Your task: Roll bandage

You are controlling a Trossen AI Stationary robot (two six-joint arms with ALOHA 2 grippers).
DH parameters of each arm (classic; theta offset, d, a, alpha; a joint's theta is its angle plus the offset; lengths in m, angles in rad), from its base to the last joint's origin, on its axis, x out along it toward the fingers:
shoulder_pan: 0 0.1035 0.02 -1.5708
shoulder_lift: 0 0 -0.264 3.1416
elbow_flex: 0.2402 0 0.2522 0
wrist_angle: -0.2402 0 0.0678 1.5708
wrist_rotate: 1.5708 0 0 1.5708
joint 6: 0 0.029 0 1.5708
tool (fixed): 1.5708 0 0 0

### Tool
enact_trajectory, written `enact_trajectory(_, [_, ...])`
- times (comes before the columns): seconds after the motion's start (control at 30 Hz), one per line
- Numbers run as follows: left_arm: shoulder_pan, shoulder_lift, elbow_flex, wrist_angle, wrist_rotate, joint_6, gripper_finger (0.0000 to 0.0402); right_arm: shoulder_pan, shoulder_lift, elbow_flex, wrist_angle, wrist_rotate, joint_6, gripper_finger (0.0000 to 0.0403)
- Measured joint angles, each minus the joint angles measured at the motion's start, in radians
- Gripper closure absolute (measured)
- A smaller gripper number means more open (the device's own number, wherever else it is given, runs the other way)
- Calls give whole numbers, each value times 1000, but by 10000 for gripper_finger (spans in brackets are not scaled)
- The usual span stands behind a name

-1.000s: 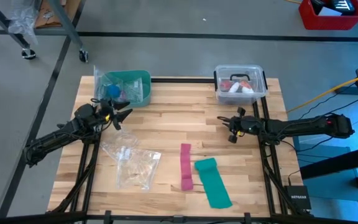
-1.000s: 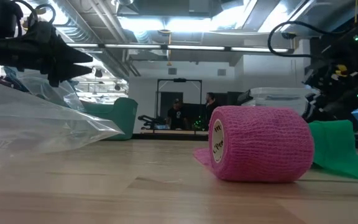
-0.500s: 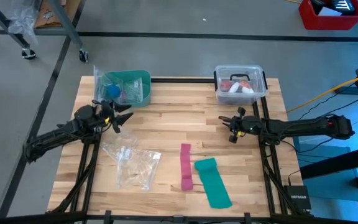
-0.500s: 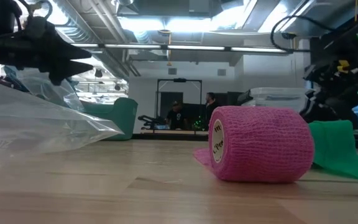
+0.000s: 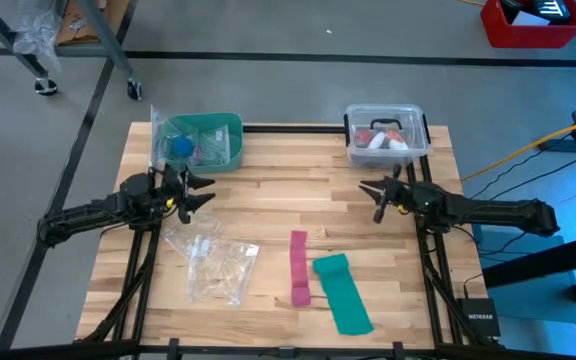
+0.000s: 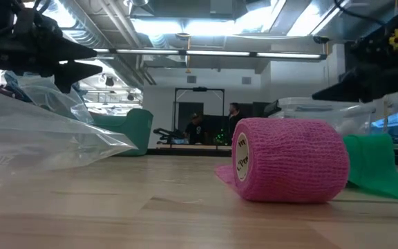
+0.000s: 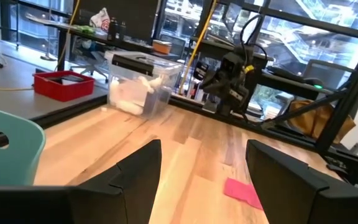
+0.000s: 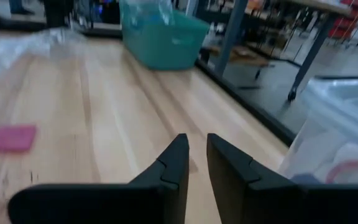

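The bandages show as a pink and a teal-green strip at the table's front middle; a small blue thing lies inside the teal bin (image 5: pixel 211 128) at the table's far left. My left gripper (image 5: pixel 204 190) is open and empty just in front of that bin, above the table; in the left wrist view (image 7: pixel 204 149) its fingers stand wide apart. My right gripper (image 5: pixel 366 192) hovers at the table's right, in front of the clear lidded box (image 5: pixel 386 134). Its fingers stand a narrow gap apart in the right wrist view (image 8: pixel 197 140) and hold nothing.
A partly rolled pink strip (image 5: pixel 299 267) and a wider teal-green strip (image 5: pixel 342 292) lie near the front middle; the pink roll (image 6: pixel 289 159) fills the low view. A clear plastic bag (image 5: pixel 214 264) lies at the front left. Bare wood lies between the two grippers.
My right gripper has risen and has tipped closer to level. My left gripper has shifted slightly toward the table's near edge and stays open. The strips, the bag and the blue thing have not moved.
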Motion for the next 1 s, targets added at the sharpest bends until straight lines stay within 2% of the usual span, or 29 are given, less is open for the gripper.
enact_trajectory(0.5, [1, 0, 0, 0, 0, 0, 176, 0, -274, -1, 0, 0, 0, 341])
enact_trajectory(0.67, [1, 1, 0, 0, -2, 0, 176, 0, -273, -1, 53, 2, 0, 341])
enact_trajectory(1.0, [1, 2, 0, -1, -2, 0, 176, 0, -271, -1, 4, -7, 0, 341])
